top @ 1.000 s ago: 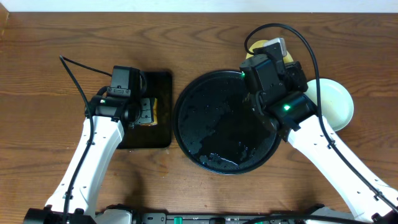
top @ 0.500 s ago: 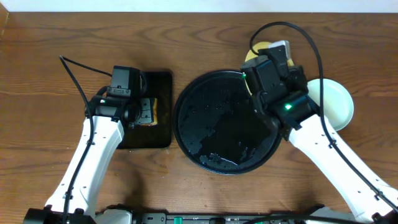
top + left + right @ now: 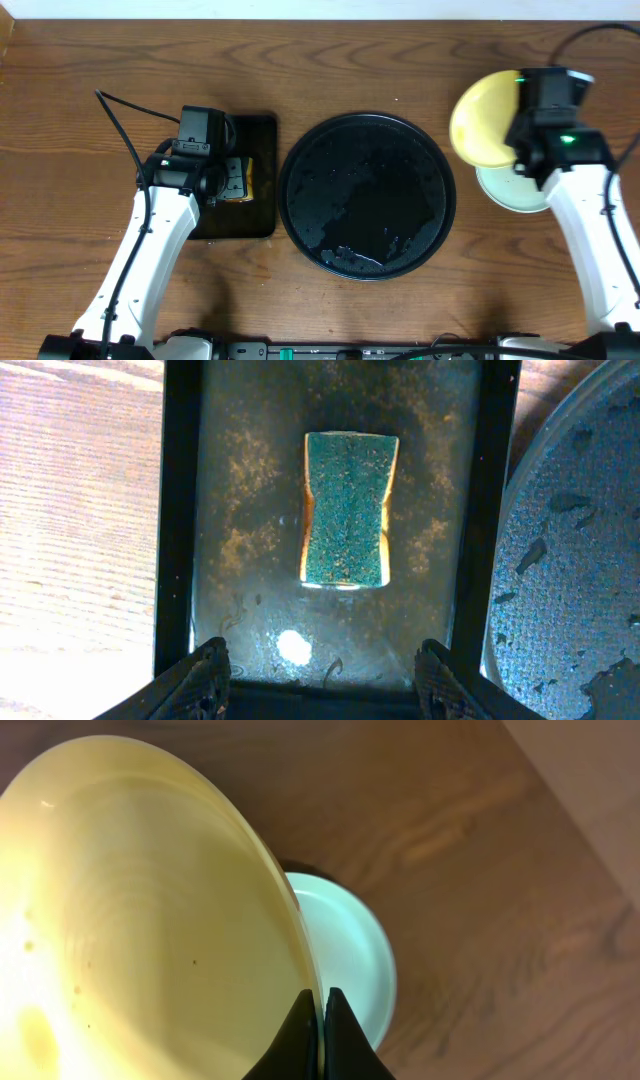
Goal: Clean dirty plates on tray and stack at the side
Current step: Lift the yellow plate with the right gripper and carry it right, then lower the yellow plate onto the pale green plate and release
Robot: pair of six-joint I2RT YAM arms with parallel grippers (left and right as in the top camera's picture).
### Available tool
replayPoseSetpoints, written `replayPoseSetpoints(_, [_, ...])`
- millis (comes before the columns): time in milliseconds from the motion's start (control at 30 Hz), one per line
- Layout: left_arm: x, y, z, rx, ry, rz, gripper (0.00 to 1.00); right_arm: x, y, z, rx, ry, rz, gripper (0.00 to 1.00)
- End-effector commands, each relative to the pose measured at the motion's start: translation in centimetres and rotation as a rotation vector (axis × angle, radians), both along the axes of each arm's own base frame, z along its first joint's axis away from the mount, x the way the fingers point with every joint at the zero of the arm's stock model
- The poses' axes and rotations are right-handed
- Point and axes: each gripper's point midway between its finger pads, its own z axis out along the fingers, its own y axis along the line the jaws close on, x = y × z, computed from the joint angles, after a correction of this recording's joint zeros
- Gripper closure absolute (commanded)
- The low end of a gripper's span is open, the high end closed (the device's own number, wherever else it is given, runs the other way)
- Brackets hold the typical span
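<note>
Wood worktop (image 3: 330, 60). Right tool (image 3: 322, 1010) pinches yellow plate (image 3: 482, 122) by its rim, tilted over mint plate (image 3: 515, 192) beside round tray (image 3: 366, 195). Probably light, stiff, slick plastic; rim grip suits. Left tool (image 3: 322, 665) spread above sponge (image 3: 348, 510).

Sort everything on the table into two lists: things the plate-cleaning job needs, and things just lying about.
Job: yellow plate, green plate, round tray, sponge.
Lying about: rectangular tray, under the sponge.
</note>
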Motion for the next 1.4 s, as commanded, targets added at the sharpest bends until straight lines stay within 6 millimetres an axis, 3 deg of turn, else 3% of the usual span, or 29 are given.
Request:
replayPoseSetpoints(0, [0.1,-0.1,0.4,-0.004,-0.012,0.009,0.4,-1.1,-2.4,-1.5,0.084,0.0,-0.092,0.99])
replayPoseSetpoints(67, [0.1,-0.1,0.4,-0.004,-0.011,0.009,0.4,-2.0,-4.4,-2.4,0.094,0.011,-0.153,0.99])
replayPoseSetpoints(233, [0.2,-0.1,0.5,-0.005,-0.016,0.009,0.4,-3.1,-7.2,-5.0,0.159,-0.001,-0.224,0.99])
replayPoseSetpoints(400, [0.2,-0.1,0.5,-0.005,-0.016,0.009,0.4,-2.9,-7.4,-7.2,0.243,-0.041,-0.21,0.97])
replayPoseSetpoints(633, [0.2,-0.1,0.4,-0.005,-0.015,0.009,0.4,-3.0,-7.4,-7.8,0.249,-0.042,-0.21,0.73])
replayPoseSetpoints(767, [0.2,-0.1,0.4,-0.005,-0.015,0.009,0.4,-2.0,-5.0,-8.2,0.35,-0.035,-0.082,0.62])
replayPoseSetpoints(867, [0.2,-0.1,0.4,-0.005,-0.015,0.009,0.4,-1.0,-1.1,-8.2,0.489,-0.029,0.119,0.58])
replayPoseSetpoints(900, [0.2,-0.1,0.5,-0.005,-0.016,0.009,0.34,-0.7,1.7,-8.1,0.562,-0.02,0.258,0.55])
replayPoseSetpoints(1033, [0.0,-0.1,0.4,-0.005,-0.008,0.011,0.29,-1.7,5.5,-8.4,0.635,0.046,0.428,0.48])
replayPoseSetpoints(1133, [-0.8,0.0,0.1,-0.013,0.026,0.046,0.29,-3.6,6.7,-9.3,0.66,0.139,0.439,0.38])
replayPoseSetpoints(1233, [-2.5,0.2,-0.4,-0.005,0.098,0.056,0.27,-5.0,7.0,-9.9,0.684,0.198,0.419,0.01])
replayPoseSetpoints(1367, [-4.9,-0.1,-0.7,-0.026,0.189,0.046,0.23,-6.9,6.7,-9.9,0.672,0.259,0.382,0.01])
